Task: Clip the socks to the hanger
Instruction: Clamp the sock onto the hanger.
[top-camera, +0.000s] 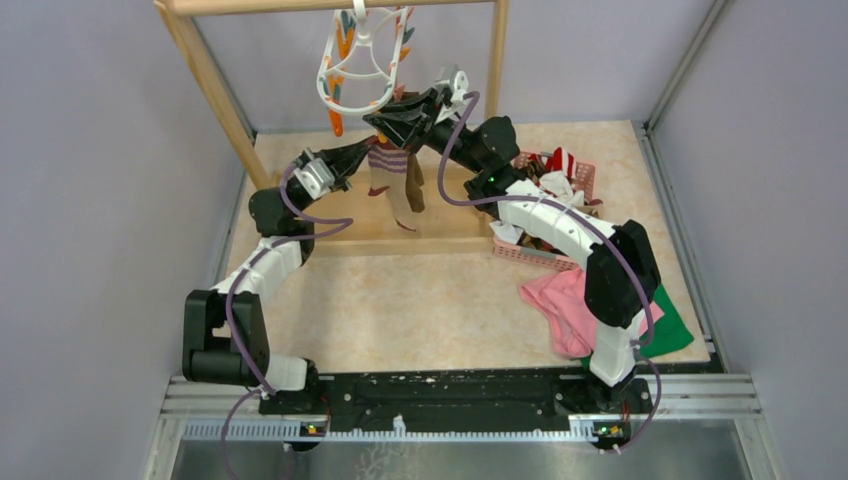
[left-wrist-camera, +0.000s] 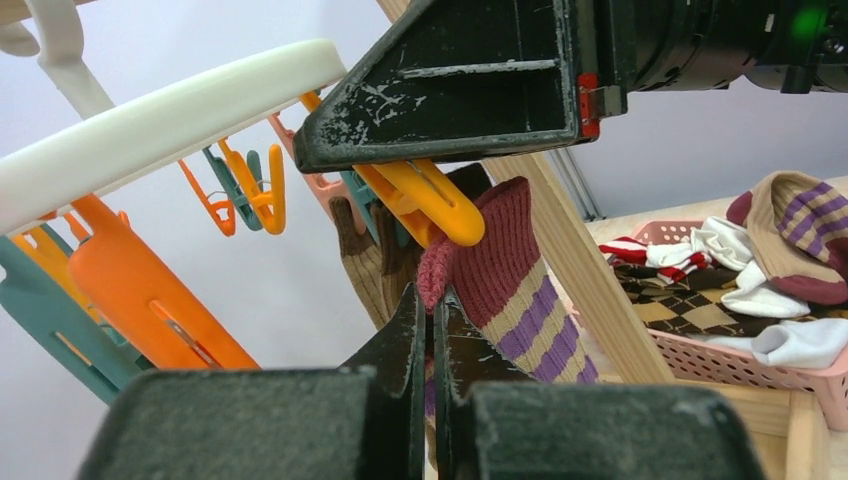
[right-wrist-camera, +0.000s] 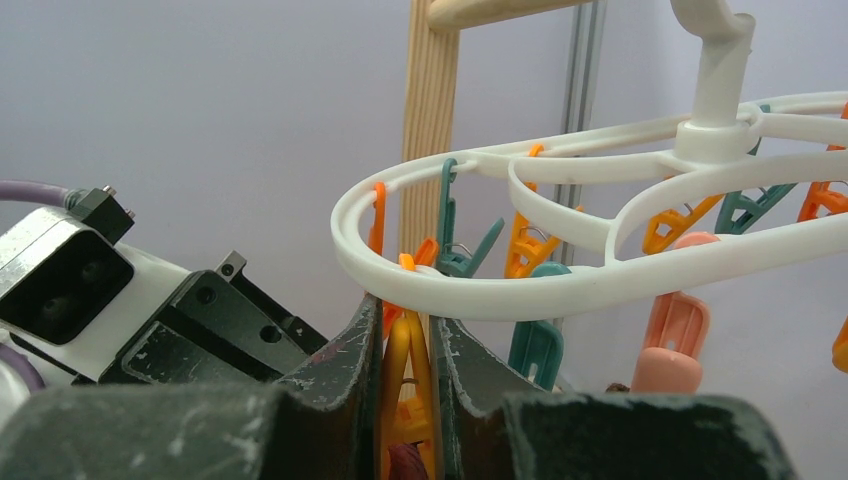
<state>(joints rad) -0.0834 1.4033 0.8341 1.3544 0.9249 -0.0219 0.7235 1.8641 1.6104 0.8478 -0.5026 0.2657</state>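
Our left pincer (left-wrist-camera: 431, 300) pinches the maroon-cuffed striped sock (left-wrist-camera: 510, 270). Unlike the overhead view, the right wrist view shows us our right pincer (right-wrist-camera: 405, 335) squeezing a yellow clip (right-wrist-camera: 404, 375).

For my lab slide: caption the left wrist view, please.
Left gripper holds a striped maroon-cuffed sock at the yellow clip the right gripper squeezes, under the white hanger.

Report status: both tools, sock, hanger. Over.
Left tool shut on striped sock. Right tool squeezing yellow clip under hanger. Sock beside clip; no obstruction seen.
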